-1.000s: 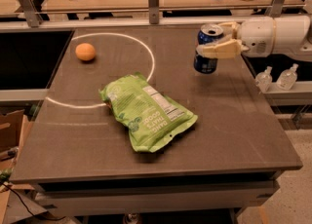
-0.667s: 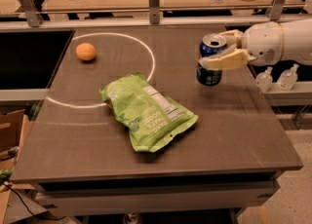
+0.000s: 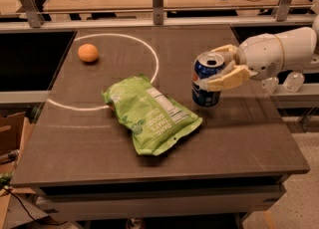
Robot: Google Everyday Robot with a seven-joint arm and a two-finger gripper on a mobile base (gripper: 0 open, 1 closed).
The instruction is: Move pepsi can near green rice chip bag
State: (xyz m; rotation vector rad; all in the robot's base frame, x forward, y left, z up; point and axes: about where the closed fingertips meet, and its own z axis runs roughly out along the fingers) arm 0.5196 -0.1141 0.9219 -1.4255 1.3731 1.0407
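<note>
Fingers (image 3: 228, 79) clamped on pepsi can (image 3: 203, 71) | axis near-vertical, top up | beside green rice chip bag (image 3: 149, 116)

- My one camera looks down from above the near edge of the dark grey flat counter (image 3: 239, 143), facing across it.
- Close: the counter fills the view; my cream two-finger gripper (image 3: 208, 68) at right clasps the small dark-blue pepsi can (image 3: 204, 96).

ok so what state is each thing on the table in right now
pepsi can: upright, gripped, just right of the bag
gripper: closed around the can from the right
green rice chip bag: lying flat, crinkled, label panel up
orange: loose, resting inside the white circle at back left
</note>
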